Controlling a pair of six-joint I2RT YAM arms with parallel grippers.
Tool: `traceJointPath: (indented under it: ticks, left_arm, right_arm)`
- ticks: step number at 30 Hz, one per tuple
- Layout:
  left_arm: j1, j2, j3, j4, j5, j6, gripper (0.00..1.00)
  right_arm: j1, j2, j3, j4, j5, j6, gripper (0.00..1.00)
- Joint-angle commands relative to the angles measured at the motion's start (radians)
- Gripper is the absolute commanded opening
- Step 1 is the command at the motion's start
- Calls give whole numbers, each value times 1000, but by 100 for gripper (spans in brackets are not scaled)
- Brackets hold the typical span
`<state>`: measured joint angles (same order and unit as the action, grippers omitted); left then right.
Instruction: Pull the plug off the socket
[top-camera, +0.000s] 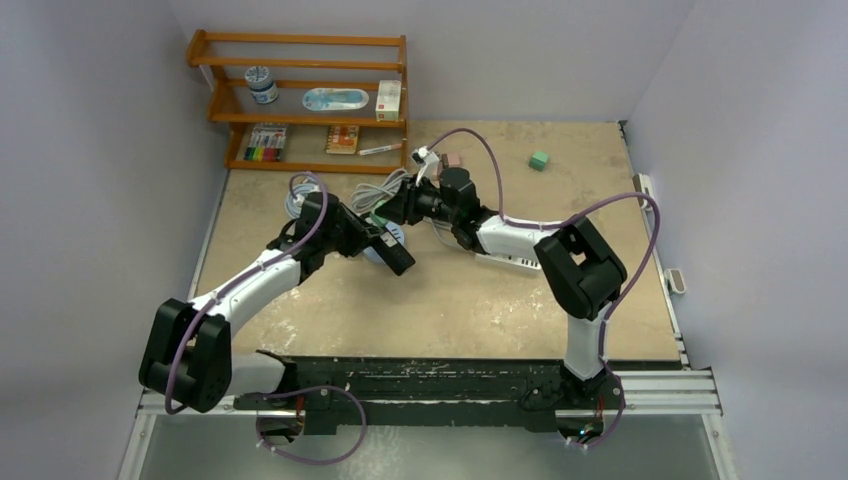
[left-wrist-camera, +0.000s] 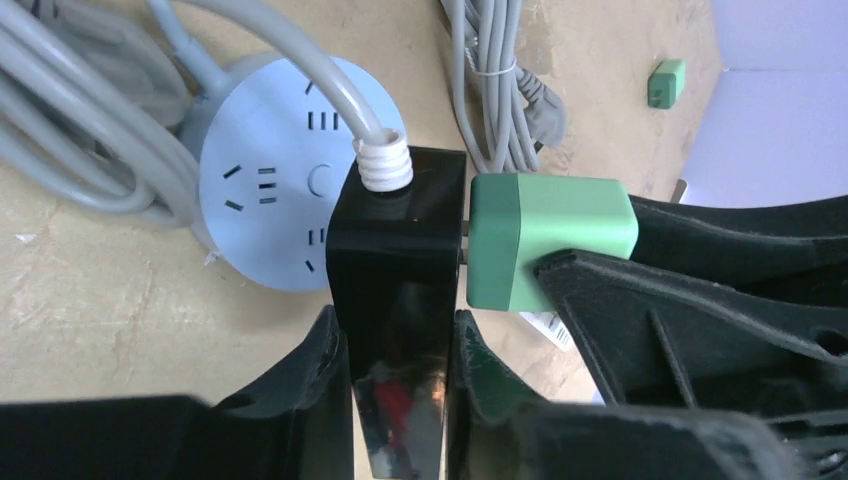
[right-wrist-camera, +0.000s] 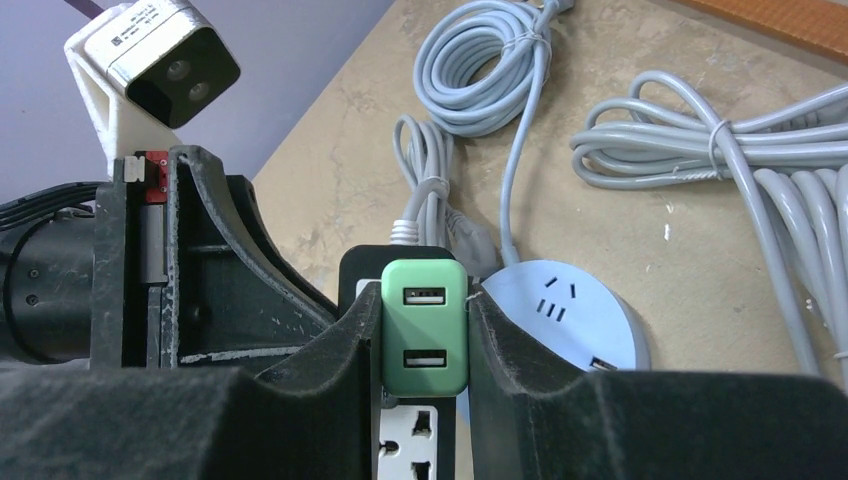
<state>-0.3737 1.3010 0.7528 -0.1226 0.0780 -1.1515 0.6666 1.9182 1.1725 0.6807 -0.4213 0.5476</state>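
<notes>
My left gripper (left-wrist-camera: 395, 350) is shut on a black power strip (left-wrist-camera: 395, 250) with a grey cord and holds it above the table. A green USB charger plug (left-wrist-camera: 540, 235) sits in the strip's side. A narrow gap with metal prongs shows between plug and strip. My right gripper (right-wrist-camera: 424, 340) is shut on the green plug (right-wrist-camera: 424, 300), one finger on each side. The strip's white socket face (right-wrist-camera: 410, 445) shows below the plug. In the top view the left gripper (top-camera: 395, 255) and the right gripper (top-camera: 393, 212) meet at the table's middle.
A round pale-blue socket (left-wrist-camera: 270, 190) lies on the table under the strip. Coiled grey cables (right-wrist-camera: 700, 150) lie behind it. A wooden shelf (top-camera: 300, 100) stands at the back left. A small green block (top-camera: 540, 160) lies at the back right. A white power strip (top-camera: 510, 260) lies under the right arm.
</notes>
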Motion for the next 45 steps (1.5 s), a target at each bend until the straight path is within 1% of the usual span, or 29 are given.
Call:
traceJointPath:
  ticks: [1, 5, 7, 9, 11, 12, 13, 14, 16, 17, 18, 19, 20, 21, 22, 23, 24, 26, 27, 28, 30, 33, 36, 39, 41, 43, 45]
  left_arm:
    - [37, 4, -33, 84, -21, 9, 0]
    - [54, 15, -40, 55, -38, 24, 0]
    - [68, 9, -49, 35, -49, 30, 0]
    - [84, 4, -57, 15, -55, 36, 0]
    - [98, 3, -65, 2, -54, 44, 0]
    - [104, 5, -70, 0, -53, 46, 0]
    - [110, 8, -77, 2, -51, 49, 0]
    - [116, 13, -79, 4, -48, 51, 0]
    - [124, 28, -83, 7, -41, 56, 0]
    - [127, 36, -85, 10, -40, 58, 0]
    - [130, 41, -89, 13, -40, 58, 0]
    - [134, 44, -93, 17, -41, 56, 0]
    - [138, 46, -98, 20, -44, 56, 0]
    - [144, 47, -104, 25, -45, 54, 0]
    - [151, 48, -108, 29, -40, 52, 0]
    - [158, 50, -111, 34, -35, 52, 0]
    - [165, 51, -113, 36, -29, 53, 0]
    - [172, 60, -113, 39, -19, 63, 0]
    - [175, 67, -114, 40, -13, 69, 0]
    - [177, 74, -114, 43, -6, 75, 0]
    - [180, 90, -113, 44, 9, 87, 0]
    - [182, 117, -104, 32, 36, 114, 0]
    - [182, 133, -87, 6, 58, 142, 0]
    - [183, 123, -73, -18, 75, 163, 7]
    - [185, 105, -59, -42, 74, 183, 12]
    - [191, 85, -43, -69, 77, 207, 23]
    - [199, 67, -21, -108, 83, 233, 41]
  right_arm:
    - [1, -23, 24, 213, -122, 77, 0]
    - [1, -35, 16, 220, -158, 78, 0]
    - [1, -61, 17, 177, -157, 49, 0]
    - [13, -107, 46, 19, -53, -71, 0]
    - [54, -165, 60, -130, 153, -203, 0]
    - [66, -192, 48, -137, 207, -249, 0]
    - [68, -216, 21, -121, 196, -266, 0]
    - [64, -231, -6, -77, 145, -237, 0]
    - [28, -226, -24, -13, -46, -193, 0]
    - [14, -200, -5, -3, -138, -168, 0]
    - [9, -184, 27, -25, -159, -148, 0]
    - [14, -173, 68, -106, -78, -195, 0]
    - [38, -177, 88, -183, 56, -246, 0]
    - [64, -196, 81, -200, 173, -290, 0]
    - [72, -220, 49, -182, 205, -303, 0]
    - [55, -250, -8, -86, 141, -238, 0]
    - [11, -270, -57, 2, 57, -170, 0]
    - [-127, -270, -114, 150, -104, -24, 0]
    - [-178, -259, -119, 170, -154, 7, 0]
    - [-224, -253, -116, 156, -172, 10, 0]
    - [-298, -257, -107, 99, -151, -15, 0]
    - [-414, -257, -97, 56, -120, -17, 0]
    - [-534, -211, -57, -40, -68, 3, 0]
    - [-641, -153, -22, -115, -7, 31, 0]
    - [-709, -107, -14, -135, -5, 68, 0]
    - [-775, -68, -25, -113, -14, 109, 0]
    - [-820, -33, -34, -89, -17, 130, 0]
